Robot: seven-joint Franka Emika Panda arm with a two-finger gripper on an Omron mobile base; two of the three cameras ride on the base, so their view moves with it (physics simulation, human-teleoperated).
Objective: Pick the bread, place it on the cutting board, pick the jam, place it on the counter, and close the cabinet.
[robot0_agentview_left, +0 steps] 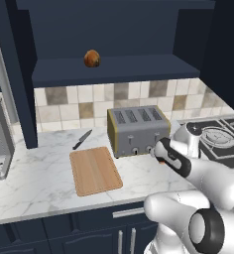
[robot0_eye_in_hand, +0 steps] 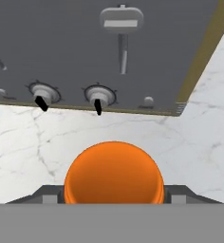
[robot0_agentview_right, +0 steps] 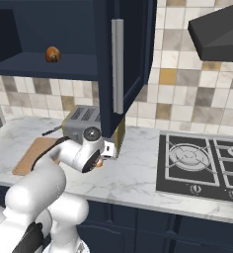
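Marble counter point(robot0_agentview_left: 39, 178) runs under the open navy cabinet point(robot0_agentview_left: 114, 69), and the toaster point(robot0_agentview_left: 137, 130) stands on it near the middle, serving as the landmark. Right of the toaster lies the black hob point(robot0_agentview_right: 202, 168). Left of the toaster, flat on the marble, lies the cutting board point(robot0_agentview_left: 95, 170), bare. Behind the board, left of the toaster, lies a dark knife point(robot0_agentview_left: 82, 139). Above the toaster and to its left, the bread point(robot0_agentview_left: 92, 58) sits on the cabinet shelf. Just in front of the toaster's dial face, the gripper point(robot0_eye_in_hand: 114, 194) hangs low over the marble, its jaws closed on either side of the orange jam point(robot0_eye_in_hand: 114, 173).
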